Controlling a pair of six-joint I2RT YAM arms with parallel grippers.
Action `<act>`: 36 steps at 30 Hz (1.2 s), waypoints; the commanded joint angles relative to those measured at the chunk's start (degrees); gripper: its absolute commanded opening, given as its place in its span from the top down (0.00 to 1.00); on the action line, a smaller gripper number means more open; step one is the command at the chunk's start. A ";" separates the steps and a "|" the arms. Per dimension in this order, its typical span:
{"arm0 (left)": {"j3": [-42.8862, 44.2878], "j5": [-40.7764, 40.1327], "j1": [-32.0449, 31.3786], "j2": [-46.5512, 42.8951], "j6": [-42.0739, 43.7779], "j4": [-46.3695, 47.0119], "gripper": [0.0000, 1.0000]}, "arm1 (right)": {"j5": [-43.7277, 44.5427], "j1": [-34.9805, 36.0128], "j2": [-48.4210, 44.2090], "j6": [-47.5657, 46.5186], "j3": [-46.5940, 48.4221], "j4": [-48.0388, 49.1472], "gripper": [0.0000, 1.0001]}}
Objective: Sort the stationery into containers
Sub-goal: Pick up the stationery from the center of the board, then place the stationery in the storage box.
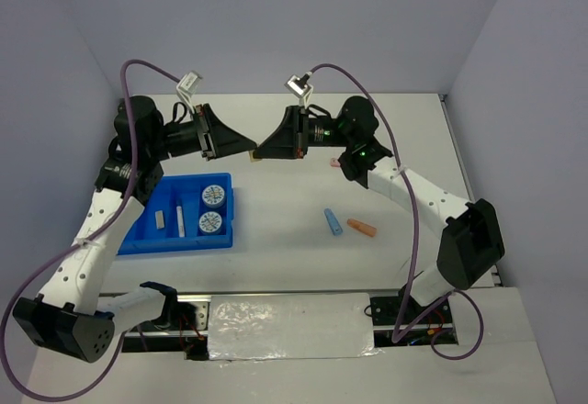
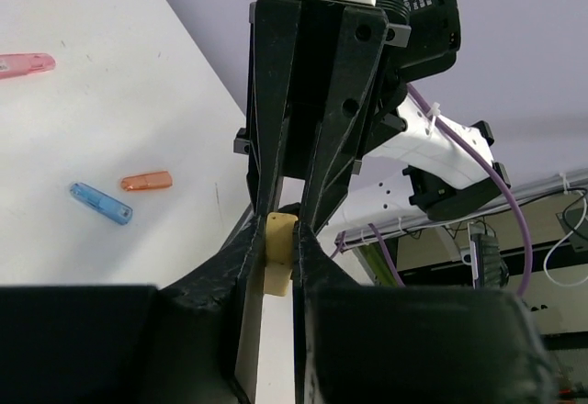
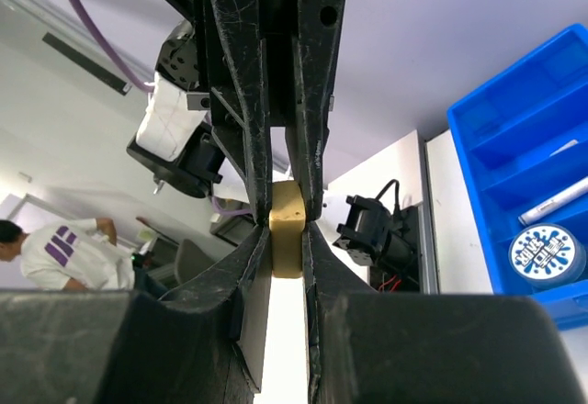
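Observation:
A small tan block [image 1: 252, 155] hangs in mid air above the back of the table, where the two grippers meet tip to tip. My left gripper [image 1: 244, 151] is shut on it [image 2: 278, 248]. My right gripper [image 1: 261, 152] is also shut on it [image 3: 288, 234]. The blue tray [image 1: 138, 239] at the left holds two tape rolls [image 1: 213, 192], a white pen [image 1: 181, 221] and a small grey block [image 1: 159, 218]. A blue stick [image 1: 333, 223] and an orange stick [image 1: 362, 229] lie on the table at the right. A pink stick [image 2: 26, 64] lies further back.
The white table ends at walls behind and on both sides. The arm bases and a foil-covered strip [image 1: 289, 326] run along the near edge. The right arm's forearm [image 1: 432, 202] crosses above the table's right part.

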 commanded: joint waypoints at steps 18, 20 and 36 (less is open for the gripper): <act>18.17 -38.00 6.78 3.77 16.42 -37.46 1.00 | 33.35 -5.97 -5.04 -26.54 5.96 -48.79 0.00; 18.80 -50.66 8.45 6.32 18.79 -43.38 1.00 | 42.29 -6.33 -6.44 -30.07 7.80 -61.56 0.00; -2.55 -69.76 22.17 19.50 21.80 -39.37 0.97 | 46.65 -7.65 -30.69 -43.87 -8.70 -78.73 0.00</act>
